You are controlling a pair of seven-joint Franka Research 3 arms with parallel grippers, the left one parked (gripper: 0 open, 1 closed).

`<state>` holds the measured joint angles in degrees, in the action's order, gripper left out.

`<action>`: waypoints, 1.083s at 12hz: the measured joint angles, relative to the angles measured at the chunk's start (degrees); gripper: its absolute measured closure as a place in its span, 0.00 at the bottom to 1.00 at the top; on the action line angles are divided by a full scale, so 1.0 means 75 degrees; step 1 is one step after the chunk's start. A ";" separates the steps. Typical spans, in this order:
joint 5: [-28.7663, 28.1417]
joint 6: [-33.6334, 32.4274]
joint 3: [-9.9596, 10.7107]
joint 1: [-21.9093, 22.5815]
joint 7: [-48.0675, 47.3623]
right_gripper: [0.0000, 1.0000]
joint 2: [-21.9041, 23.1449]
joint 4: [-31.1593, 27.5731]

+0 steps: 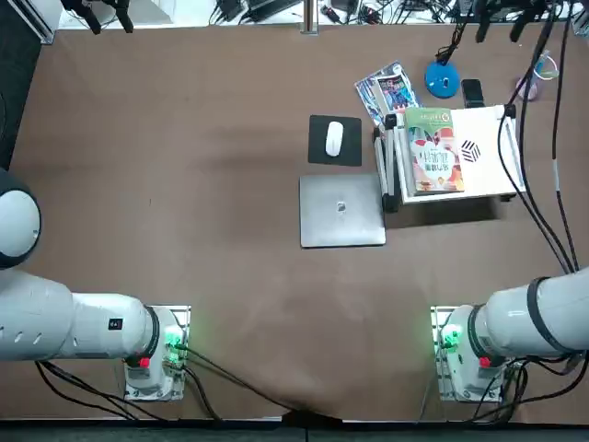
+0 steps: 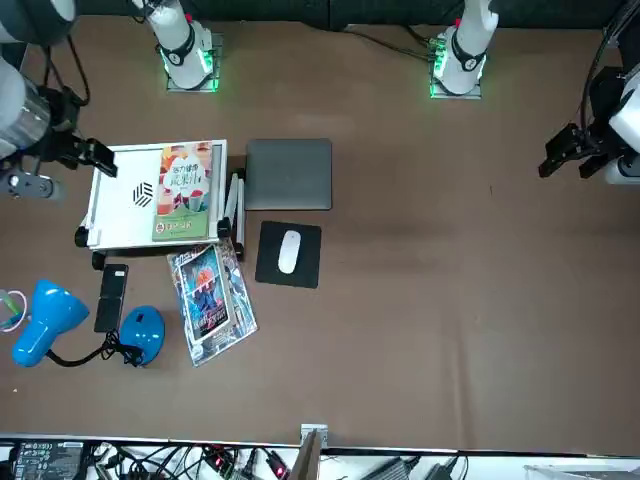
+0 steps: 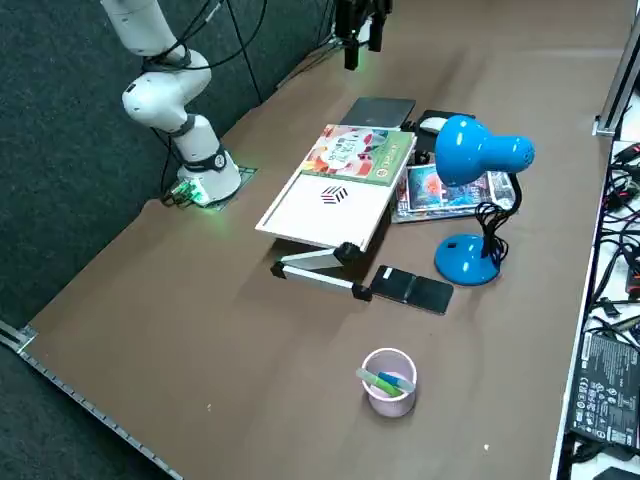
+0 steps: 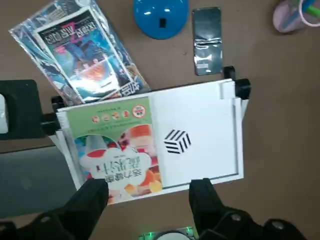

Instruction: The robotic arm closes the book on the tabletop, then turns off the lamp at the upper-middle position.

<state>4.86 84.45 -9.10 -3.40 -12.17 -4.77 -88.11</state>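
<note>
The book [image 4: 117,147] lies shut, green cover up, on one half of a white board stand [image 4: 200,135]; it also shows in the top view [image 1: 433,152] and the side view [image 3: 360,152]. My right gripper [image 4: 147,192] hangs high above the board's near edge, open, with nothing between its fingers. From the side it shows as a black shape [image 3: 358,40] at the top of the picture. The lamp has a round blue base [image 1: 443,79] just beyond the stand, with a black button on it [image 4: 162,22]. Its blue head [image 3: 480,150] leans over the table on a thin black stem.
A blue comic booklet [image 1: 386,90] lies beside the lamp base, and a black phone [image 1: 472,90] on its other side. A pinkish cup [image 3: 388,380] stands near the table's corner. A closed grey laptop [image 1: 341,210] and a white mouse [image 1: 334,138] on a black pad lie left of the stand.
</note>
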 joint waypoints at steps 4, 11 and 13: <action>-0.0323 -0.0021 0.0739 -0.0092 0.0855 0.00 0.0390 -0.0304; -0.0402 0.0448 0.0964 -0.0100 0.1296 0.00 0.0573 -0.0573; -0.0403 0.0570 0.0955 -0.0086 0.1296 0.00 0.0573 -0.0587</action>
<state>1.84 88.73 -1.93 -4.04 -2.46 -0.47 -92.51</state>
